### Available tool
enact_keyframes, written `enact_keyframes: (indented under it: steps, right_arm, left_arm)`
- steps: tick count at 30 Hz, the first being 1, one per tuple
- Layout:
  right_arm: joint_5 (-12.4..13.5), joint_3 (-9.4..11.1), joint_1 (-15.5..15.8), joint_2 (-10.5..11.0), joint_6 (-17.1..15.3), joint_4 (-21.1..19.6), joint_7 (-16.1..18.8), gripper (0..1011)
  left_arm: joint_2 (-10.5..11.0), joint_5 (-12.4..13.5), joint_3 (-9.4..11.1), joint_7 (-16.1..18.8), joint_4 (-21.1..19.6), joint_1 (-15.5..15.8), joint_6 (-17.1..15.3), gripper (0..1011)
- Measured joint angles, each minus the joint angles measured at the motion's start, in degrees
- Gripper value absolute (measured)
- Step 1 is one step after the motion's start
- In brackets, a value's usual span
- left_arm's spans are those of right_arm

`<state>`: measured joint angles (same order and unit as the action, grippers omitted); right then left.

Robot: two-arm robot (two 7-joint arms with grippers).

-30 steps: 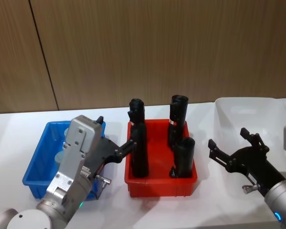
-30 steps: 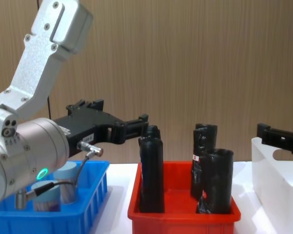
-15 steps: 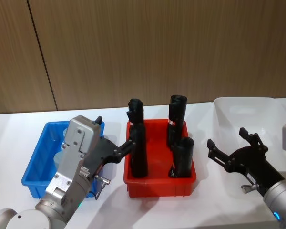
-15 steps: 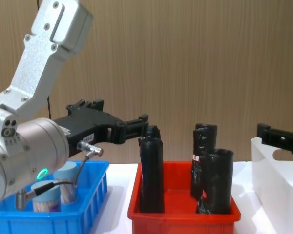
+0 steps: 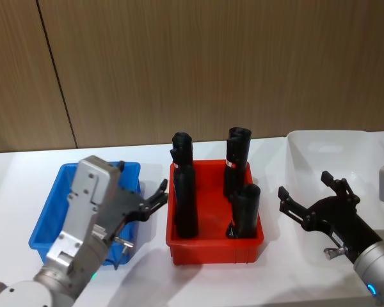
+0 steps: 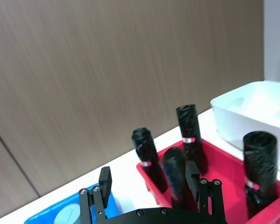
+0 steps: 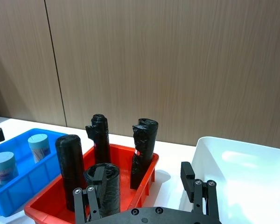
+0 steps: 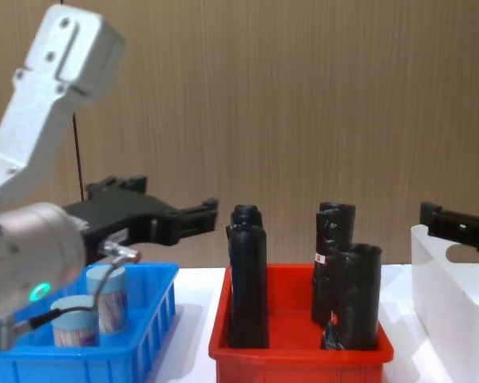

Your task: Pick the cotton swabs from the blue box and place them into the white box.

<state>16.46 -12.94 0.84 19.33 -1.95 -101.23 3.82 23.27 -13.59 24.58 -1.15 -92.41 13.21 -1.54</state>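
left gripper (image 5: 156, 199) had drawn back from the red bin (image 5: 214, 251) to the blue box (image 5: 46, 214) at its nine o'clock, fingers spread and empty, cotton swabs (image 7: 39, 147) standing inside. right gripper (image 5: 304, 187) waited open by the white box (image 5: 307, 150) at three o'clock. a skewed descent between the swabs risked knocking one over.

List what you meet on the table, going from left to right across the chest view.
blue box holding the cotton swabs → red bin with the black rolls standing in it → white box
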Motion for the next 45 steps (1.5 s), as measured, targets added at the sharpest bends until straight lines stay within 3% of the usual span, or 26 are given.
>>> enact_keyframes:
  steps: [16,25,36,45]
  right_arm:
    - [0.0,0.0,0.0,0.0,0.0,0.0,0.0,1002]
    - [0.0,0.0,0.0,0.0,0.0,0.0,0.0,1002]
    - [0.0,0.0,0.0,0.0,0.0,0.0,0.0,1002]
    - [0.0,0.0,0.0,0.0,0.0,0.0,0.0,1002]
  left_arm:
    - [3.8,-8.7,-4.1,2.5,0.8,-2.1,-1.5,1004]
    - [5.2,-13.5,-6.0,5.0,1.0,-2.9,-4.8,1004]
    - [5.5,-16.6,-7.2,6.5,2.1,-2.5,-11.0,1004]
    - [4.7,-17.6,-7.6,6.2,4.4,-0.7,-15.7,1004]
